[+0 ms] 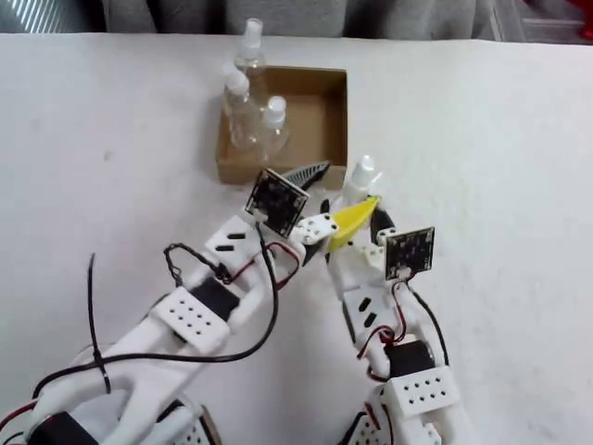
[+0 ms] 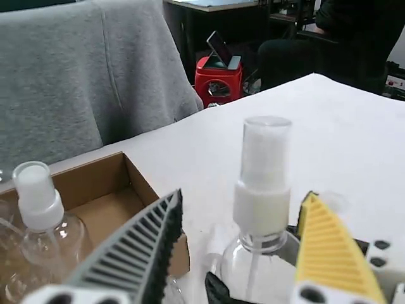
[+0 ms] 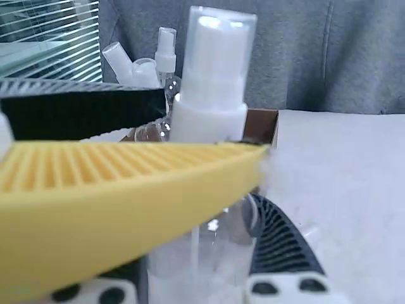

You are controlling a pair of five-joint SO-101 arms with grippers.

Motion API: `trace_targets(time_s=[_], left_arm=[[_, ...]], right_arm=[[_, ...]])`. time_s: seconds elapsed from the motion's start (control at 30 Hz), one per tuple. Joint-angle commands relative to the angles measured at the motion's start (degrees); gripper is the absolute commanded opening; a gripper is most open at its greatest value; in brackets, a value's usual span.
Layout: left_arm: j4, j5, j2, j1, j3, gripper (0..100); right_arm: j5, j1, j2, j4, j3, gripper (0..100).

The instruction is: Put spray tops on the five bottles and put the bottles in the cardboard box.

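Just beside the cardboard box with its capped bottles, the left hand straddles, jaws apart, the spray top of the bottle clamped by the right hand; off-centre closure could tilt or cross-thread that top.

Your right tool grips one clear bottle. It stands upright with its white spray top on, just off the box's near corner. Past that tool the open brown box sits flat on the counter. Three more clear bottles with white tops crowd the side of the box away from the tool, one of them tilted.
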Motion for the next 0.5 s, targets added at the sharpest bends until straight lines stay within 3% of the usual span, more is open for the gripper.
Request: trace_targets(time_s=[0.0, 0.47], left_arm=[[4.75, 0.18, -6.46, 0.84, -1.41, 29], [29.1, 0.09, -30.99, -2.24, -1.49, 29]], right_arm=[[0.35, 0.4, -0.92, -0.57, 0.44, 1.6], [0.35, 0.57, -0.92, -0.48, 0.44, 1.6]])
